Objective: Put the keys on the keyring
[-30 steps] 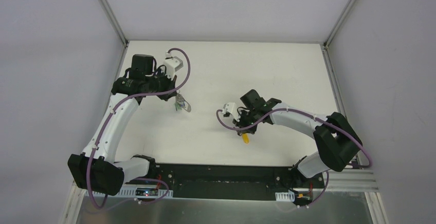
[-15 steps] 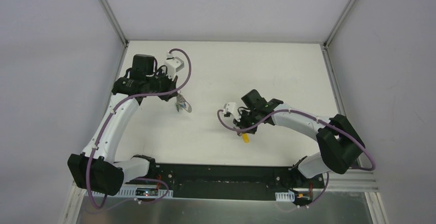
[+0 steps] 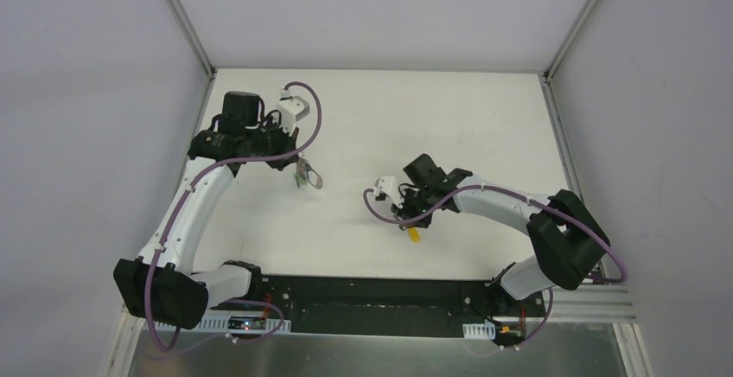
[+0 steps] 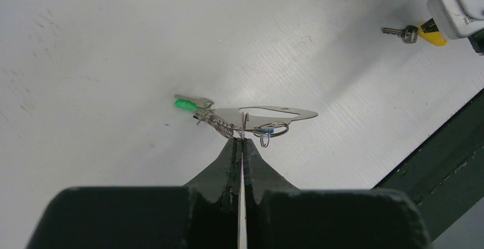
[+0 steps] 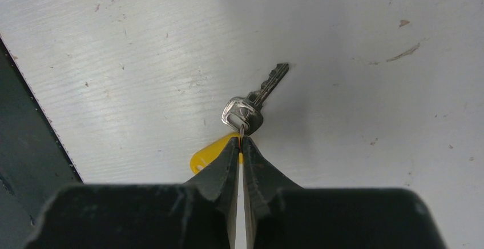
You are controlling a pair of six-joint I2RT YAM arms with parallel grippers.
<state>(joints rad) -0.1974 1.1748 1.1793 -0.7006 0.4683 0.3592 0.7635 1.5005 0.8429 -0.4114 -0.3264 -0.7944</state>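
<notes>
Left wrist view gives us what the top view blurs: the left gripper (image 4: pixel 240 141) has its jaws closed on the keyring (image 4: pixel 268 112), with a green key (image 4: pixel 185 104) at one end. Well apart from the keyring, the right gripper (image 5: pixel 240 140) has its jaws nearly shut, pinching the yellow key (image 5: pixel 251 109) by its small ring. We see white bench (image 3: pixel 484 118) stretching beyond the keyring, whose dark near edge runs closer to the yellow key.
</notes>
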